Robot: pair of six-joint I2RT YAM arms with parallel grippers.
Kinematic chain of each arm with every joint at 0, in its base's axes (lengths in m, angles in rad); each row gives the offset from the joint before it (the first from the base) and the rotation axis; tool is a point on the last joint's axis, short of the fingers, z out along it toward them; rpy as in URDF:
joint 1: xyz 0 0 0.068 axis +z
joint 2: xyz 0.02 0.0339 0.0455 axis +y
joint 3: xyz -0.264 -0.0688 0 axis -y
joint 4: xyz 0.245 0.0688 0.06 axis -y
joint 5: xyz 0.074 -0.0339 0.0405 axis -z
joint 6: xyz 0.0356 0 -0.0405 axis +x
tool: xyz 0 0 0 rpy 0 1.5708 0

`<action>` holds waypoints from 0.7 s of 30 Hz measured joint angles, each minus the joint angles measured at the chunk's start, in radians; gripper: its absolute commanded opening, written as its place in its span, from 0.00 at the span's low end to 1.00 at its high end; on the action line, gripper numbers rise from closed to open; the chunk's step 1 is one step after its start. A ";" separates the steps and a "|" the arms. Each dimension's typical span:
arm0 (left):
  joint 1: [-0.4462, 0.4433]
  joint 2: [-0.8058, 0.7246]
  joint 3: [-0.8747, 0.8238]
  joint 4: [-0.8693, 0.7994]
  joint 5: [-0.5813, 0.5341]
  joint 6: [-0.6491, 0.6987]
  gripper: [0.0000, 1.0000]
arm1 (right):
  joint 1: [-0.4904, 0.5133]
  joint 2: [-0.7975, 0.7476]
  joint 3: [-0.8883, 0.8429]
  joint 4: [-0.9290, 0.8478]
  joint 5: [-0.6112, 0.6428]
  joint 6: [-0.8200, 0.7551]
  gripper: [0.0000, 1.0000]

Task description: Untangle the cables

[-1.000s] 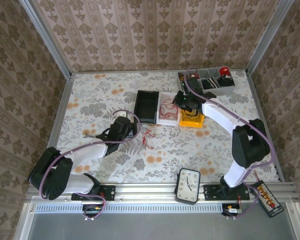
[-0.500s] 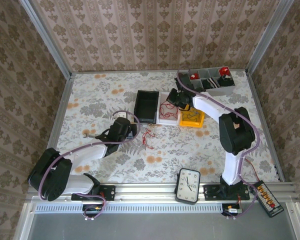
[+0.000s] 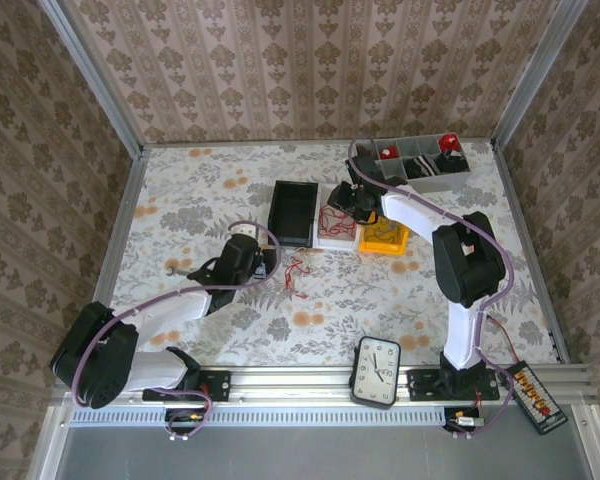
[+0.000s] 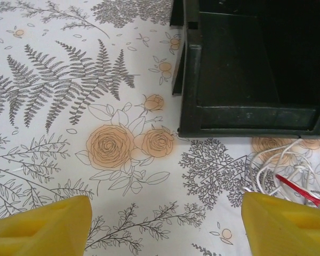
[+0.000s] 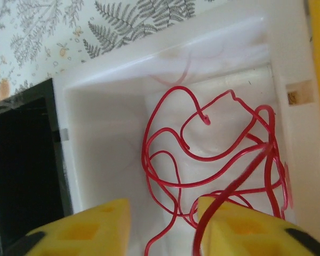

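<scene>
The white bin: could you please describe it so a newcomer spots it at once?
On the floral table, three small bins sit in a row. The white bin is the middle one, between the black bin and the yellow bin, with red cables inside.

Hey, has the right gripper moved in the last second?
Yes: the right gripper shifted left, from above the yellow bin to above the white bin with the red cables.

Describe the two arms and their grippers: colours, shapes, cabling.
Both the left arm and the right arm have white links and bulky black joints, with a thick purple cord looping along each. The left gripper and right gripper carry blunt, wedge-shaped yellow fingers.
</scene>
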 measured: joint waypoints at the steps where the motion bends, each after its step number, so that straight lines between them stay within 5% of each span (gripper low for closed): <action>1: 0.000 -0.003 0.000 -0.001 0.007 0.007 0.74 | 0.003 -0.020 -0.002 -0.001 0.009 -0.011 0.52; 11: 0.014 -0.006 -0.001 -0.007 -0.018 -0.027 0.74 | 0.156 -0.238 -0.097 -0.003 0.127 -0.144 0.52; 21: 0.095 -0.015 -0.007 -0.120 -0.124 -0.149 0.74 | 0.497 -0.043 -0.044 -0.158 0.028 -0.494 0.54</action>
